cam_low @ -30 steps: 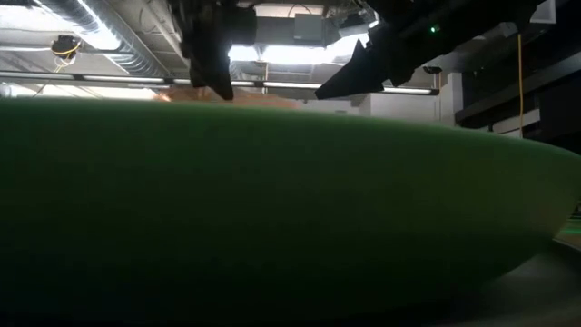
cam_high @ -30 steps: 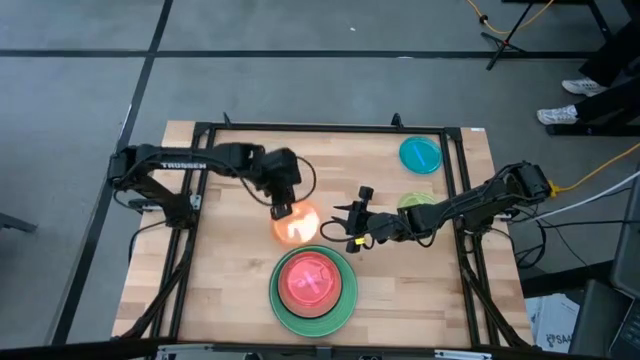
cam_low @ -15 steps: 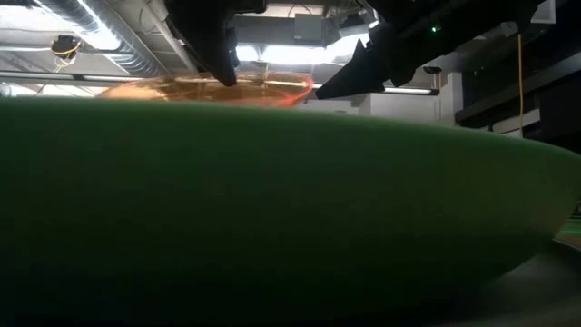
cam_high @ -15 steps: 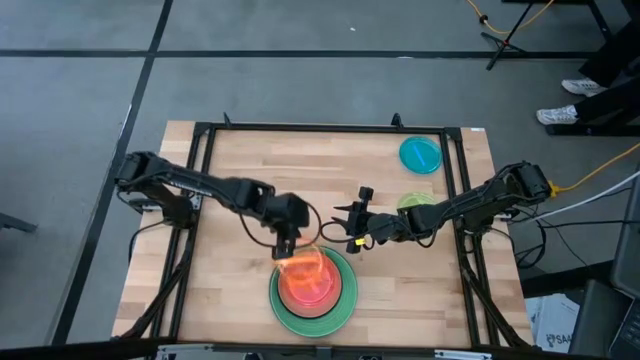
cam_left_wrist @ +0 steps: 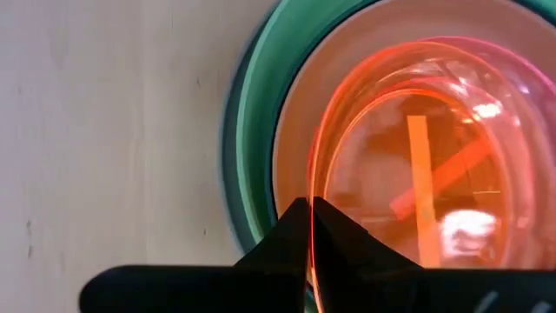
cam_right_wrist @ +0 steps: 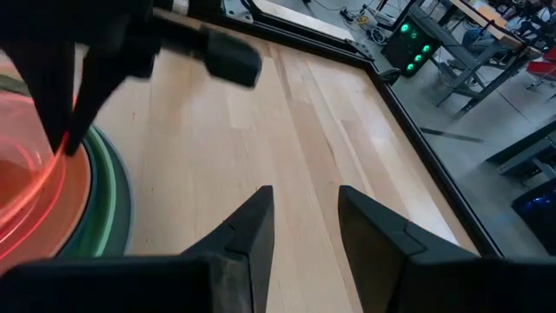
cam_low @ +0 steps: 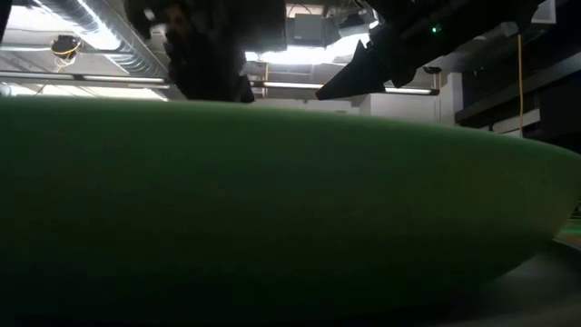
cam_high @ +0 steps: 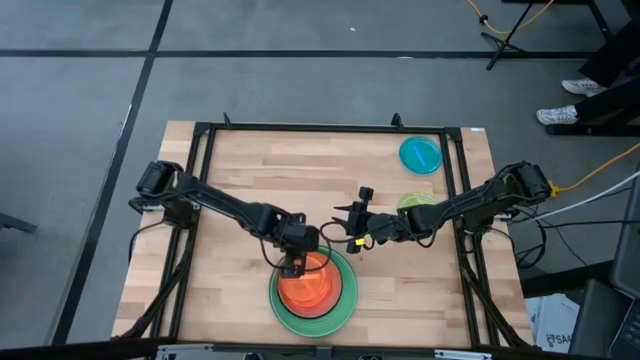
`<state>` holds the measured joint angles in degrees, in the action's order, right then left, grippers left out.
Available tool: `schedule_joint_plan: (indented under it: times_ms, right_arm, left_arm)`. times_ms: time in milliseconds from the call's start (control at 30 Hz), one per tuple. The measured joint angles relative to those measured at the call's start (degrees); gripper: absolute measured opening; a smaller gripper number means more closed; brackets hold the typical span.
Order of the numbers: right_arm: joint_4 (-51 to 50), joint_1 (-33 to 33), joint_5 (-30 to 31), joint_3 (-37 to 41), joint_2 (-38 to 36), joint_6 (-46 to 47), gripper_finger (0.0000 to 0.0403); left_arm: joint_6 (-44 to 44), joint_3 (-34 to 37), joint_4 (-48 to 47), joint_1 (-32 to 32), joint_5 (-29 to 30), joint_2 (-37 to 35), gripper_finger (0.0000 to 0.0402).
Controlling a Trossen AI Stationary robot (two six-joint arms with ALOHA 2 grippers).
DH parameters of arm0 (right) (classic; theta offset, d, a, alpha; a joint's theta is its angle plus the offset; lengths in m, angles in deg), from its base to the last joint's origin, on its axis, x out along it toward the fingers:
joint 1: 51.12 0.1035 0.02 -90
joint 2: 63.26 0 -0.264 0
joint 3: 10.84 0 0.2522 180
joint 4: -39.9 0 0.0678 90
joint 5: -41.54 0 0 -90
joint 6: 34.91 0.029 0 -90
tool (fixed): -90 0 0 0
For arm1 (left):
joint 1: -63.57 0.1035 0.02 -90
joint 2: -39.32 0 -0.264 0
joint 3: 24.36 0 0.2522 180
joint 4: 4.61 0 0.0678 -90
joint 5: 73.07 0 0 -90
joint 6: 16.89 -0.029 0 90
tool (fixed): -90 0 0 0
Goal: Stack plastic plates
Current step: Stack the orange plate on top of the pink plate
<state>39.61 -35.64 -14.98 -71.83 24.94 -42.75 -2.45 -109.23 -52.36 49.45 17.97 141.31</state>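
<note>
The left pincer pinches the orange plate's rim, lowering it onto the stack at the surface's near edge. Thin, light, slippery plastic: grip the rim. The right pincer waits released nearby.

Even overhead light is flattening the high view; ceiling lights are glaring at twelve o'clock above a blurred, shadowed green plate.
</note>
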Motion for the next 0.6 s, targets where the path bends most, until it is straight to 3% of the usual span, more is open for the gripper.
schedule_joint_plan:
  times_ms: [167, 333, 500, 600]
  right_arm:
    - [0.0, -0.02, -0.02, 0.0, 0.0, 0.0, 0.0122]
    - [0.0, -0.02, -0.02, 0.0, 0.0, 0.01, 0.0122]
    - [-0.02, -0.02, -0.02, 0.0, 0.02, 0.08, 0.0122]
    - [-0.02, -0.02, -0.02, 0.0, 0.02, 0.63, 0.0122]
  left_arm:
    - [-1.34, 0.0, 0.83, 0.45, -0.11, 0.94, 0.0016]
    - [-1.59, 0.0, 1.72, 0.93, -0.73, 0.3, 0.0069]
    - [-3.38, -0.04, 0.75, 0.81, -5.38, -0.95, 0.0119]
    - [-4.98, 0.04, -0.69, 0.04, -0.5, -2.81, 0.0128]
